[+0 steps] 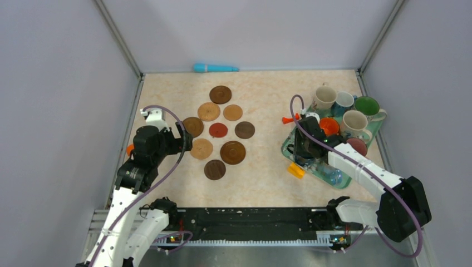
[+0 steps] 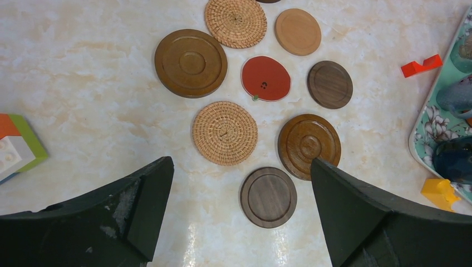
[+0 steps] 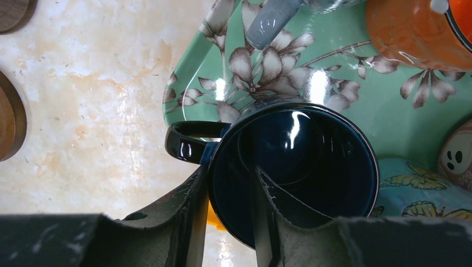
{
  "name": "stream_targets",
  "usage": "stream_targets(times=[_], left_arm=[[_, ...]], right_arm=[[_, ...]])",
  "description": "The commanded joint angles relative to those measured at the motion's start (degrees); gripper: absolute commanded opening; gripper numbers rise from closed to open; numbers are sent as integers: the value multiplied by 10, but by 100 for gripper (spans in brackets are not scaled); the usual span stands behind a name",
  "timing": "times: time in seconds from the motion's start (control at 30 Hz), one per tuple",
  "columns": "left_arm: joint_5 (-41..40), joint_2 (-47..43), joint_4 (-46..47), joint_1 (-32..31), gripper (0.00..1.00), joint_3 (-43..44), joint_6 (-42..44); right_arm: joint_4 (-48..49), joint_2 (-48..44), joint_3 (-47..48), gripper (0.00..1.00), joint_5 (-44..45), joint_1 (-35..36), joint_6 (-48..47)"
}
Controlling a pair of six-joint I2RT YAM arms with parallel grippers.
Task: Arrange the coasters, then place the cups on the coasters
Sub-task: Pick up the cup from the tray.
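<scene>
The dark blue mug (image 3: 295, 167) stands upright at the left end of the teal floral tray (image 3: 345, 105), its handle sticking out over the tray's rim. The right gripper (image 3: 231, 178) straddles the mug's wall beside the handle, with 1 finger outside and 1 inside. I cannot tell whether they pinch the wall.

An orange mug (image 3: 412, 28) stands close behind the blue mug on the tray, and a grey-blue handle (image 3: 273, 19) juts in beside it. 4 more mugs (image 1: 354, 119) crowd the tray's far end. A yellow block (image 1: 296, 170) lies just off the tray's near left corner, and a red piece (image 1: 288, 119) lies off its far left corner.

Well left of the tray, 8 coasters (image 1: 232, 152) lie flat in a loose cluster around a red one (image 2: 265, 79). The left gripper (image 2: 240, 167) hangs above the side of the cluster farthest from the tray, fingers spread wide and holding nothing.
</scene>
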Motion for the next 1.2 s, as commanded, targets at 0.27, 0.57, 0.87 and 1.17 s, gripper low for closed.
stream_targets(times=[0.27,0.57,0.87,1.17], left_arm=[[-7,-3,29,-2,99,-3,10],[-5,-3,31,-2,99,-4,10],[-8,-5,34,-2,98,-7,6],[-5,-4,36,-2,95,-8,-4]], right_arm=[[30,-2,2,25,-19,-3,-40],[33,3,15,16,-45,-3,-76],[13,-15,46,0,-38,-3,-113],[-12,-52,112,0,-57,1,-156]])
